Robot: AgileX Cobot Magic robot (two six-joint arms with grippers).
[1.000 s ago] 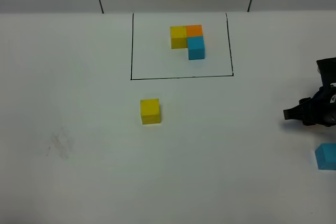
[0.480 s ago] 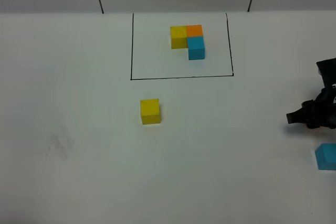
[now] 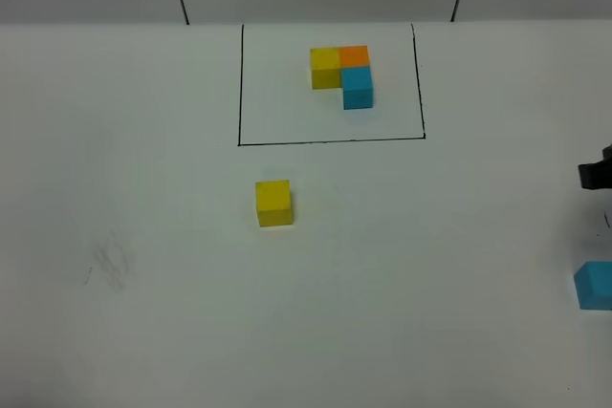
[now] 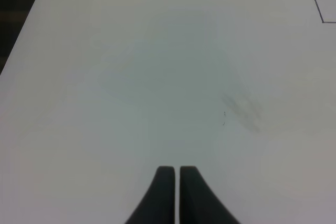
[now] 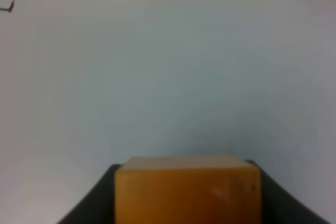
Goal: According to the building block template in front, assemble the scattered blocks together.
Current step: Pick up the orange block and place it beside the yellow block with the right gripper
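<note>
The building block template point(image 3: 342, 72), a joined yellow, orange and light blue trio, lies inside the black frame point(image 3: 330, 141) at the back. Of the scattered blocks, the yellow cube point(image 3: 273, 203) sits alone in front of the frame's left corner. The light blue cube point(image 3: 594, 285) is cut off by the right edge. In the right wrist view the orange cube point(image 5: 187, 195) fills the space between the dark fingers of my right gripper point(image 5: 186, 169), which is shut on it. Only a dark tip of that arm point(image 3: 595, 175) shows in the high view. My left gripper point(image 4: 174, 170) is shut over bare table and holds nothing.
Faint grey scuff marks point(image 3: 108, 263) mark the white table point(image 3: 430, 265) at the left. The table's left edge point(image 4: 21, 35) shows in the left wrist view, with darkness beyond it. A corner of the black frame point(image 5: 10, 3) shows far off in the right wrist view.
My right arm has drawn away to the right and slightly back, leaving only its tip inside the high view. The cubes on the table have not moved.
</note>
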